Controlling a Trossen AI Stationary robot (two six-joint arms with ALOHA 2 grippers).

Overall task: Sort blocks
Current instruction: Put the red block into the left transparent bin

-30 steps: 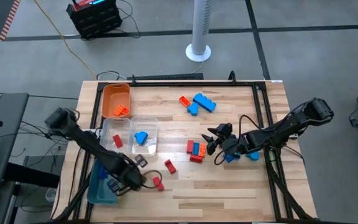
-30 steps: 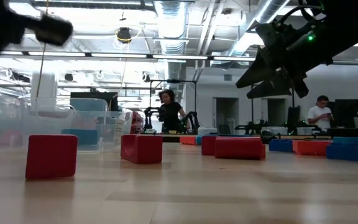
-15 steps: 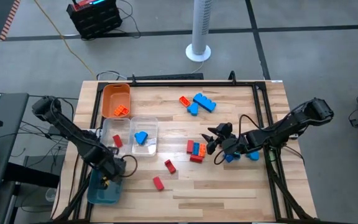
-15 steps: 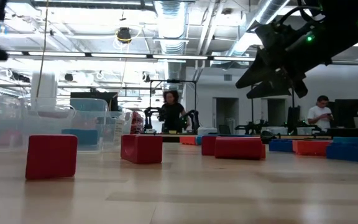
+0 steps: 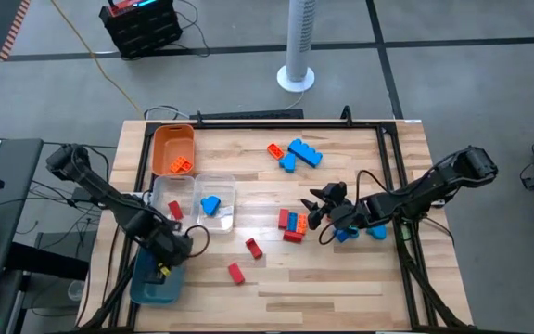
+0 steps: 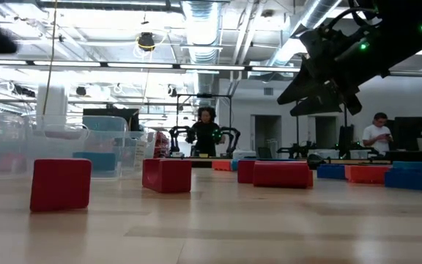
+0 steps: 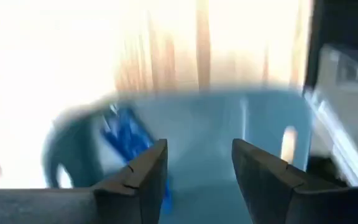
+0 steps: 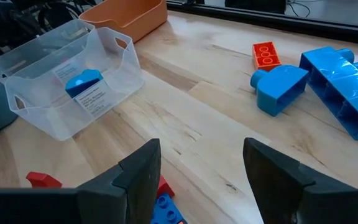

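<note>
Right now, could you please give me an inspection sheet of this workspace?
Surface: wooden table, black frame.
Job's things: blocks scattered mid-table; blue block in clear tray; orange blocks in orange tray.
Clutter: nothing seen.
Grippers: left tool open over teal tray; right tool open, empty, near central blocks.
Cables: yellow cable on floor.
Surroundings: white fan; people beyond.

Desk: pale wood planks, black frame at edges.
Trays: one orange, two clear, one teal.
Orange tray holds orange blocks. Clear trays: one red block, one blue block.
Loose on desk: two red blocks; blue pair with one orange block; mixed red, orange and blue cluster.
Both arms black.
</note>
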